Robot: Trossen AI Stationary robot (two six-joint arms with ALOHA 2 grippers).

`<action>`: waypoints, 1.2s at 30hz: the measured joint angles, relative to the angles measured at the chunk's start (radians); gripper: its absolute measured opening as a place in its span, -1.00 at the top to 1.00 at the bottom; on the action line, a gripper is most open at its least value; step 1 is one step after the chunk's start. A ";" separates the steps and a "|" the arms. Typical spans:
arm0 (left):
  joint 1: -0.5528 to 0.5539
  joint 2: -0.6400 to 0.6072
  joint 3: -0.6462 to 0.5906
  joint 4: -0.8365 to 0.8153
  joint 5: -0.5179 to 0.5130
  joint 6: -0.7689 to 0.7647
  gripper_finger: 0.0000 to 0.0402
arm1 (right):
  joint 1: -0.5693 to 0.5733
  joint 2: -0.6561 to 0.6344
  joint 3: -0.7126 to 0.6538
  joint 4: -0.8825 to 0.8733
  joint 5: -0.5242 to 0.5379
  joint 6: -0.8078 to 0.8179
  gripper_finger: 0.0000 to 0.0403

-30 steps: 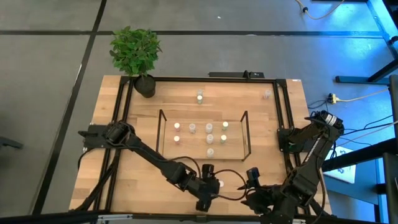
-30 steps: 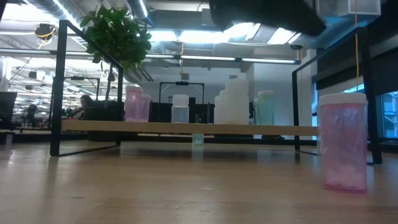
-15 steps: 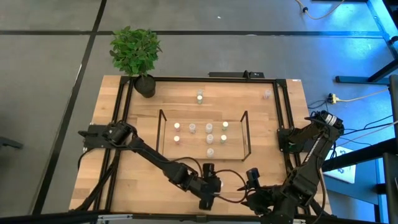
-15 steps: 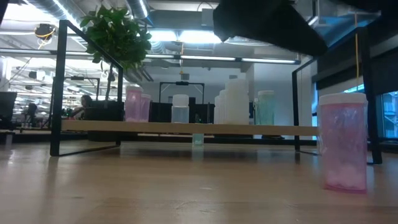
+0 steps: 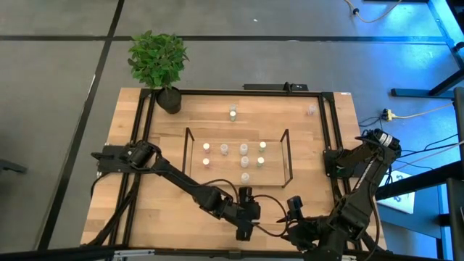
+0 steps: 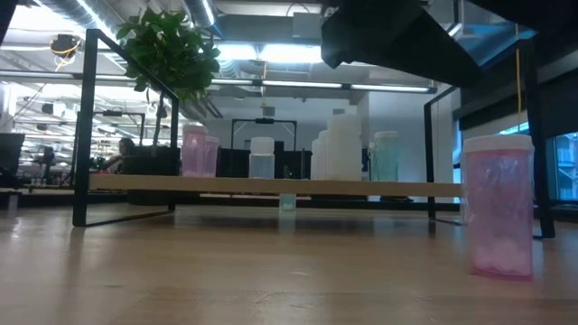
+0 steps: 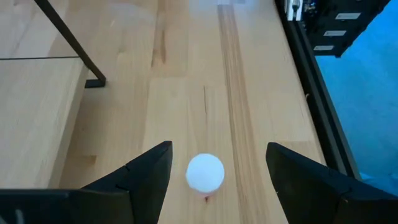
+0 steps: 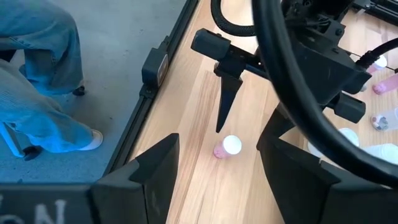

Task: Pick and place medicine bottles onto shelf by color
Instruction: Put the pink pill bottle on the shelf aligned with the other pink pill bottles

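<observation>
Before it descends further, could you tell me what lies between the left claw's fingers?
In the left wrist view, the open left claw has only a pink bottle on bare table between its fingers.

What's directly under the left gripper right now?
A pink bottle with a white cap stands on the bare table between the open fingers of the left gripper. Its base is hidden by the cap.

My left arm stretched from left table edge diagonally toward near edge, elbow low, wrist tipped down. My left gripper (image 5: 245, 230) pointing down at tabletop, fingers (image 7: 140, 177) spread apart, nothing gripped between pads. My right arm folded at right near corner, my right gripper (image 5: 293, 210) raised by near edge, fingers (image 8: 146, 168) parted, empty.
</observation>
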 joint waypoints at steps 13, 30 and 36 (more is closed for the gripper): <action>0.000 0.000 -0.040 0.017 -0.010 0.000 -0.44 | 0.000 0.000 0.000 0.000 0.001 0.000 -0.12; 0.005 0.001 -0.221 0.284 -0.028 0.008 -0.45 | 0.000 0.000 0.000 0.000 0.001 0.000 -0.12; 0.007 0.001 -0.232 0.311 -0.029 0.009 -0.45 | 0.000 0.000 0.000 0.000 0.001 0.000 -0.12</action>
